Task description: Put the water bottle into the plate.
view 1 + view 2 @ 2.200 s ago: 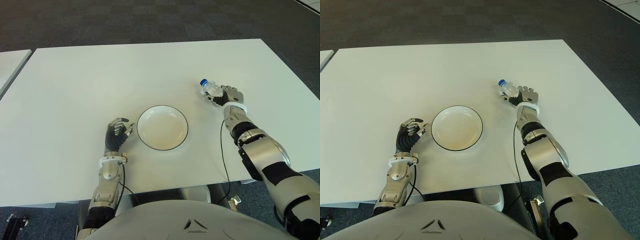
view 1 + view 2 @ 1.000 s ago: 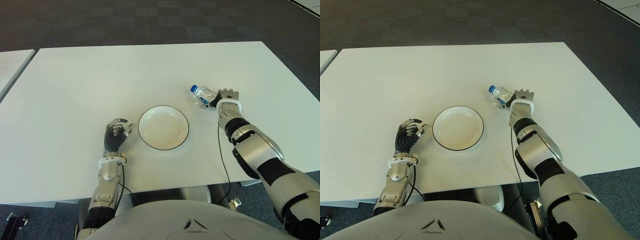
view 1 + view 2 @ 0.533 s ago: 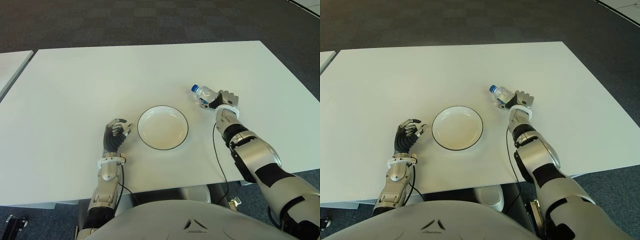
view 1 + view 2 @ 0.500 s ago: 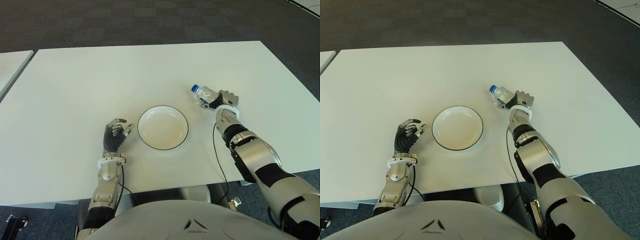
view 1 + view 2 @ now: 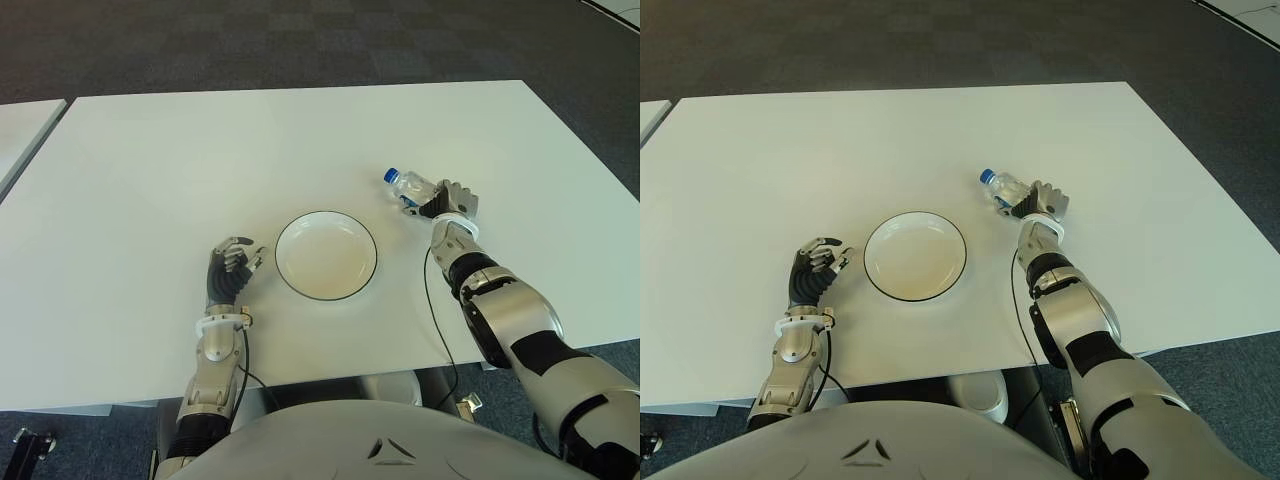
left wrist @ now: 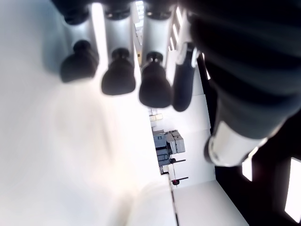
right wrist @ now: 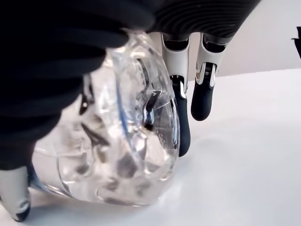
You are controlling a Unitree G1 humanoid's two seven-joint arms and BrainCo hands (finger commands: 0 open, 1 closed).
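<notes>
The right hand (image 5: 452,203) has its fingers (image 7: 180,123) wrapped round the water bottle (image 5: 409,186), at two o'clock from the plate (image 5: 326,255). Clear, light plastic (likely slippery) favours a mid-body hold. The left hand (image 5: 230,272), loosely curled and empty, is at the plate's nine o'clock.

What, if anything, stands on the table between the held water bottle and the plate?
Nothing visible. The right hand grips the water bottle to the plate's right, with only bare table between them. The left hand shows on the plate's other side.

My right robot hand (image 5: 447,203) reaches forward with its fingers (image 7: 181,117) curled in a grip, while my left robot hand (image 5: 228,273) sits half-curled, holding nothing.
</notes>
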